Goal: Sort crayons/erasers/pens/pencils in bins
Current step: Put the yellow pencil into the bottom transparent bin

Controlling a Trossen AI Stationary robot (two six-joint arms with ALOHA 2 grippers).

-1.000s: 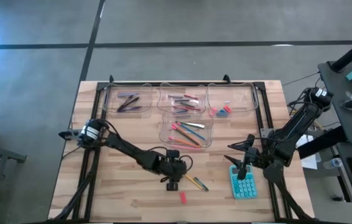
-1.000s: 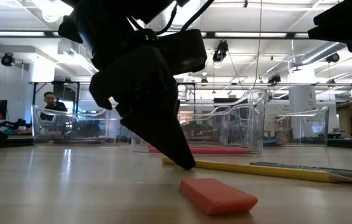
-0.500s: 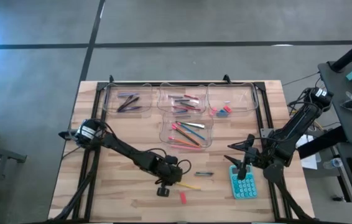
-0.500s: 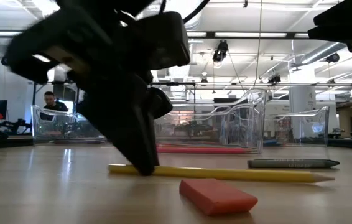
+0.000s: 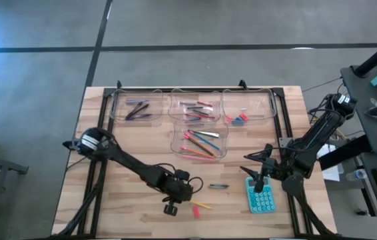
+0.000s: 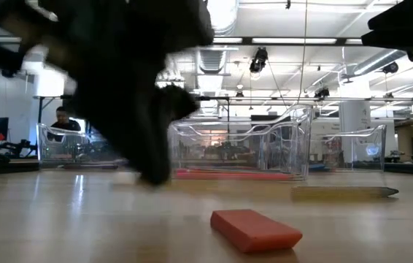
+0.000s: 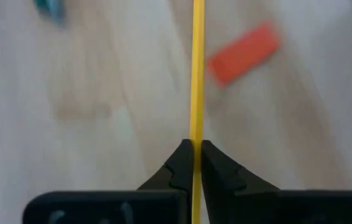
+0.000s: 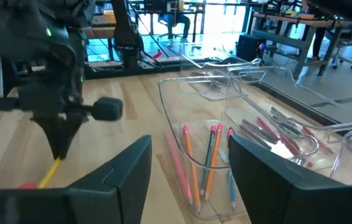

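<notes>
Wooden bench (image 5: 122, 200) under bright shop lights: the left gripper (image 7: 196, 163) has its fingers (image 7: 179, 168) clamped on a yellow pencil (image 7: 196, 68) near the front edge, just beside a red eraser (image 6: 255, 229). Right gripper (image 8: 188, 165) waits by the calculator (image 5: 260, 195), fingers wide.

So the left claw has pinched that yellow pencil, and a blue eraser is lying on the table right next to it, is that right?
Not quite: the eraser beside the yellow pencil is red, not blue, as the left wrist view shows. The rest holds: the left gripper is shut on the pencil, with the eraser lying loose on the table.
</notes>
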